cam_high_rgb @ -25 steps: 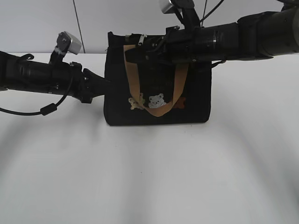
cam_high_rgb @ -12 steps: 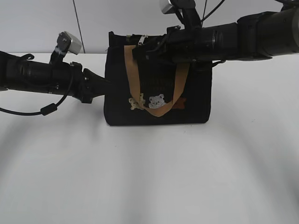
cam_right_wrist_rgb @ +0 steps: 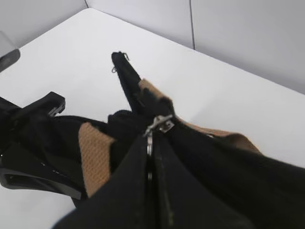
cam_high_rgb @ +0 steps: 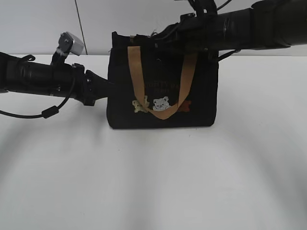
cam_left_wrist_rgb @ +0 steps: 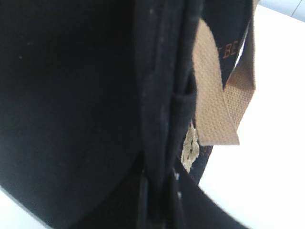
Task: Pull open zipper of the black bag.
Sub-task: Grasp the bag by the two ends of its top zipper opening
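Black woven fabric of the boxy black bag point(cam_left_wrist_rgb: 71, 105) fills the left and middle of the view, very close and partly blurred. A stitched vertical seam ridge point(cam_left_wrist_rgb: 164, 95) runs down it. To the right, a tan webbing handle strap point(cam_left_wrist_rgb: 214, 102) folds over, hanging beside the seam above the white tabletop point(cam_left_wrist_rgb: 271, 157).

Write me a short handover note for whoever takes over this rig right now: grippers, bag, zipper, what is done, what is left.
Left gripper: shut on the left side of the boxy black fabric bag, bracing it upright on the white table.
Right gripper: shut at the bag's top edge, at the small silver metal zipper pull; the grip itself is hidden.
Done: bag braced, pull reached.
Left: draw the pull along the zip line; how far it is open cannot be told.
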You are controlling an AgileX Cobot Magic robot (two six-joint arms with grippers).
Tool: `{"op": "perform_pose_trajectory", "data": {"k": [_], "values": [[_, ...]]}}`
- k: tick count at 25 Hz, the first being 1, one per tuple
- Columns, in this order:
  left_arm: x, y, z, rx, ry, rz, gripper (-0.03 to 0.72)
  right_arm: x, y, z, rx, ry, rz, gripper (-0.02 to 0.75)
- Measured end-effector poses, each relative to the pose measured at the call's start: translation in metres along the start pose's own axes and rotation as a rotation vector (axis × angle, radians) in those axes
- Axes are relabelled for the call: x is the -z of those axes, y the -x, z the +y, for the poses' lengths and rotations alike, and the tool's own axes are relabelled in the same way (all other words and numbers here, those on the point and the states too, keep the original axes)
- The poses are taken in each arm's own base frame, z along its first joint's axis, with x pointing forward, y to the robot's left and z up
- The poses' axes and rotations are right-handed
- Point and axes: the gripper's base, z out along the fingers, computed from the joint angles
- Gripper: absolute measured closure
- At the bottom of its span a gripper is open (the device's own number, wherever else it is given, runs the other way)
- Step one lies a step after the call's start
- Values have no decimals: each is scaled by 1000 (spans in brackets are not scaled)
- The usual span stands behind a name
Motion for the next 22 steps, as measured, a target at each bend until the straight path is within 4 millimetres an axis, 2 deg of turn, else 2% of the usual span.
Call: {"op": "perform_pose_trajectory", "data": {"k": [13, 16, 22], "values": [[0, -1, -1, -16, -10, 13, 655, 25, 15, -4, 77, -111, 66, 753], [0, -1, -1, -17, -11, 14, 655, 33, 18, -14, 47, -136, 61, 753], [0, -1, -1, -17, -11, 14, 656, 55, 18, -48, -68, -140, 54, 753]]}}
